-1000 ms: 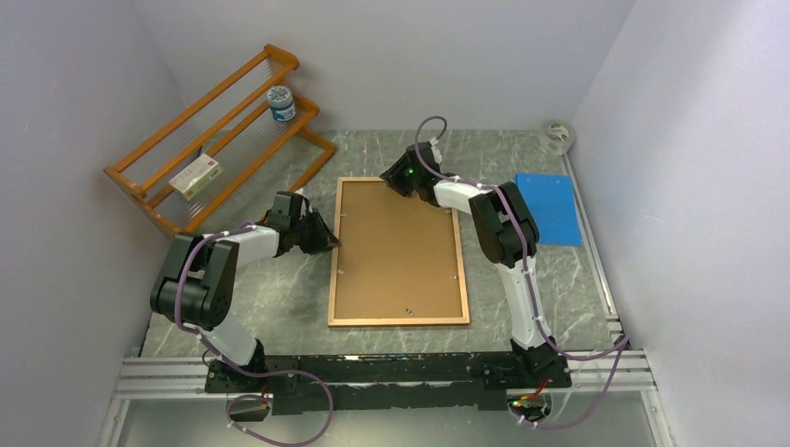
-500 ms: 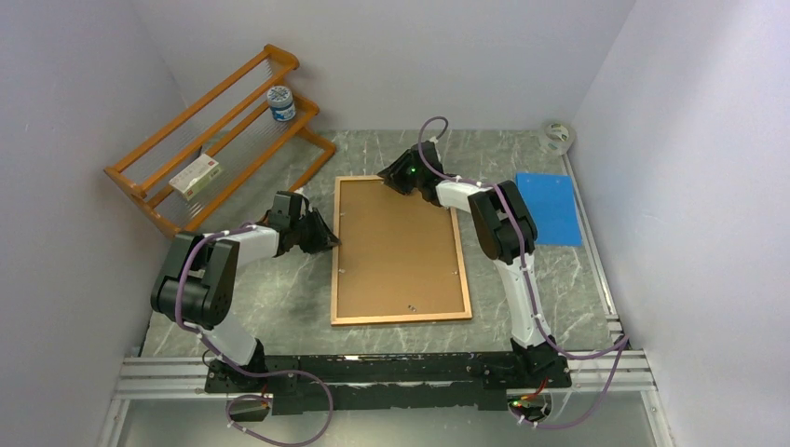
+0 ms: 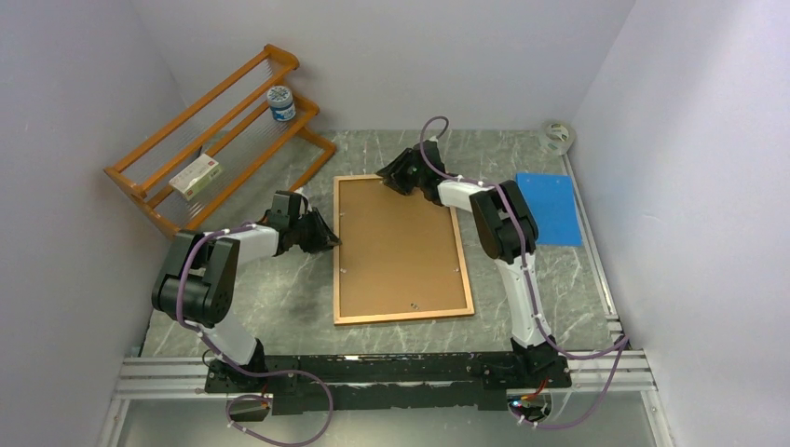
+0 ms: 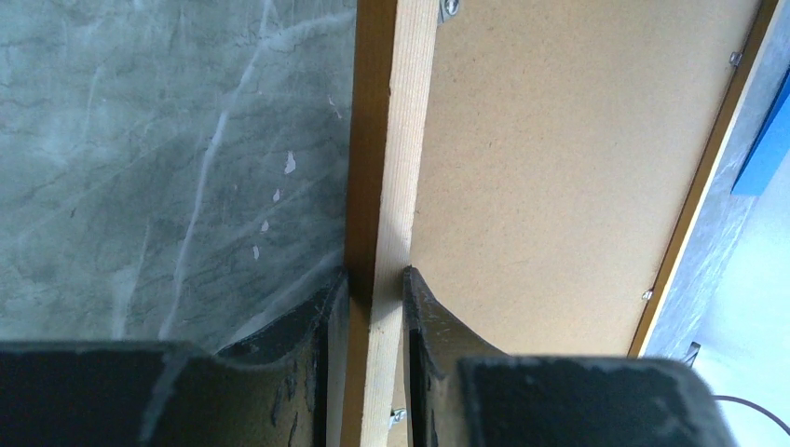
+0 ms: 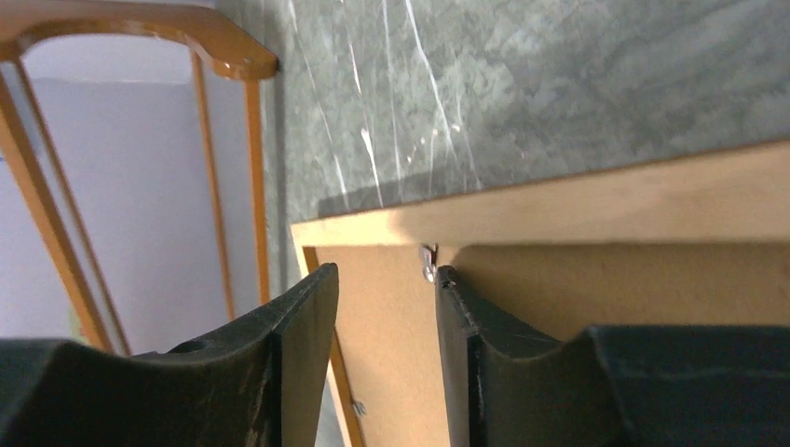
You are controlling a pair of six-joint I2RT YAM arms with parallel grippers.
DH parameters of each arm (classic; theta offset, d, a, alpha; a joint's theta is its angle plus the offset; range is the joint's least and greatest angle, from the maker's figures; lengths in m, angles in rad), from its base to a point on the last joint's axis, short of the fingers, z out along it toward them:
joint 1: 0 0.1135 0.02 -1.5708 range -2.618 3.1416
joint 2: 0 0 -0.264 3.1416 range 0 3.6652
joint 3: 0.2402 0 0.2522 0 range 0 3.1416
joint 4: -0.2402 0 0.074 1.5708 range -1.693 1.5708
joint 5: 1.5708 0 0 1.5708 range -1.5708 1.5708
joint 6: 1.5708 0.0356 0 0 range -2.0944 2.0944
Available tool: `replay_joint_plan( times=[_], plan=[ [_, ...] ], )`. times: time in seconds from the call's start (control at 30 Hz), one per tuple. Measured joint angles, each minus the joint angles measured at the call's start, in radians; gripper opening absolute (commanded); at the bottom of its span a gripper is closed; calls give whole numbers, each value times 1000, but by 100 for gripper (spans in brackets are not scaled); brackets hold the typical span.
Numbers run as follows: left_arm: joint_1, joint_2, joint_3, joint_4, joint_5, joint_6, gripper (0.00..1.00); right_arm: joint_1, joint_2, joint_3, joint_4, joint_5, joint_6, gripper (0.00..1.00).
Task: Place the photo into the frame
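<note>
The frame [image 3: 337,261] lies face down on the marble table, with the plain brown backing board [image 3: 396,242] filling it. The photo is hidden. My left gripper [image 3: 332,242] is shut on the frame's left rail; in the left wrist view the light wooden rail [image 4: 391,140] runs between the two fingers of that gripper [image 4: 375,279]. My right gripper [image 3: 384,177] is at the frame's far rail, a little left of its middle. In the right wrist view its jaws [image 5: 384,275] stand apart over the backing board [image 5: 578,279], one fingertip beside a metal tab [image 5: 429,263] under the far rail [image 5: 578,200].
An orange wooden rack [image 3: 214,130] stands at the back left with a jar [image 3: 280,102] and a small box [image 3: 197,177] on it. A blue sheet [image 3: 550,207] lies to the right of the frame. A tape roll [image 3: 557,136] sits in the far right corner.
The frame has turned slightly, its near end shifting right. My right gripper has moved a little left along the far rail. My left gripper keeps its hold.
</note>
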Motion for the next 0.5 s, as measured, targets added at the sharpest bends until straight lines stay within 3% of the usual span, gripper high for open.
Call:
replay_joint_plan(
  times=[0.17,0.5],
  plan=[
    [0,-3,-1,0,1,-2,28,5,-141,-45,-173,41,-125,51],
    [0,-23,-24,6,4,-11,42,25,-719,-399,-379,97,-397,52]
  ],
)
